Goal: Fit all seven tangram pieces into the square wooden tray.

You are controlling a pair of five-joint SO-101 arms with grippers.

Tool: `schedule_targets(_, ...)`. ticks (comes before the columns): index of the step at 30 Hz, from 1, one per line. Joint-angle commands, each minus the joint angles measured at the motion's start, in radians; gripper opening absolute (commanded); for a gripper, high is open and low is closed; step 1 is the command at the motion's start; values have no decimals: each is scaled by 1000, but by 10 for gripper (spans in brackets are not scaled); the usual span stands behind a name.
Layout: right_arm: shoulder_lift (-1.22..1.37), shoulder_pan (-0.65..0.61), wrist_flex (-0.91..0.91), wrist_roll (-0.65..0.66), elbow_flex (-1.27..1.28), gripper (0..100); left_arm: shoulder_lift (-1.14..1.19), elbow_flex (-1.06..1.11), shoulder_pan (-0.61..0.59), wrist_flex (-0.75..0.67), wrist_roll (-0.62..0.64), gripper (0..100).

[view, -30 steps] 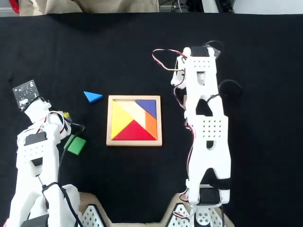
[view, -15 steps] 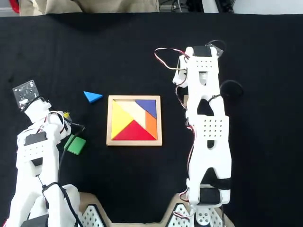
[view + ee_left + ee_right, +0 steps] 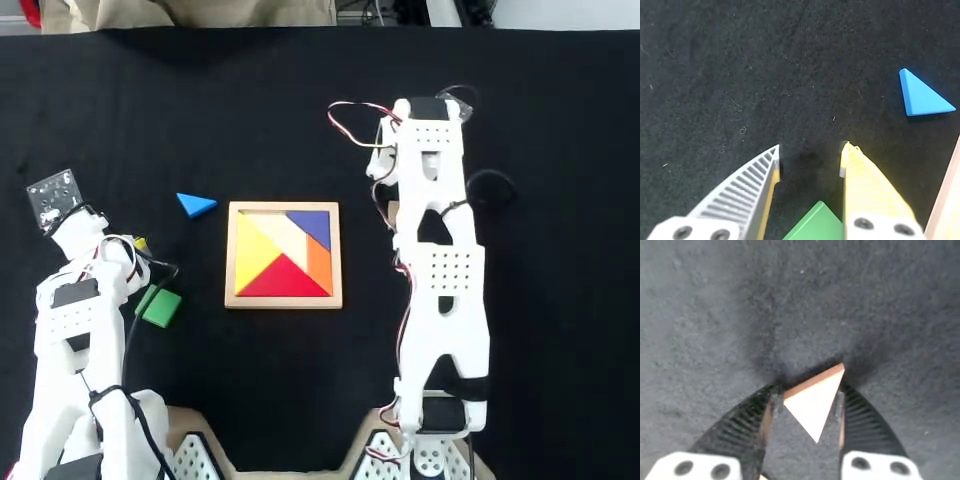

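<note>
The square wooden tray (image 3: 284,303) lies mid-table holding yellow, red, orange and blue pieces. A blue triangle (image 3: 196,205) lies just left of the tray and also shows in the left wrist view (image 3: 922,95). A green piece (image 3: 161,307) rests further left, next to the left arm. My left gripper (image 3: 811,147) stands open just above the cloth, with the green piece (image 3: 815,222) between its fingers near their base. My right gripper (image 3: 807,390) is closing on a small pale orange-pink triangle (image 3: 812,402), low over the cloth right of the tray.
Black cloth covers the whole table. The right arm (image 3: 435,250) stretches along the tray's right side, its cables looping near the tray's far right corner. The tray's rim (image 3: 950,200) appears close beside the left gripper. Open cloth lies behind and in front of the tray.
The right arm's wrist end has shifted slightly to the right in the high view. The left arm and the loose pieces have not moved.
</note>
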Motion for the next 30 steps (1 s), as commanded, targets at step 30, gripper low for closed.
schedule_targets(30, -472, -279, 43, 462, 314, 12, -23, 25, 10, -68, 0, 198)
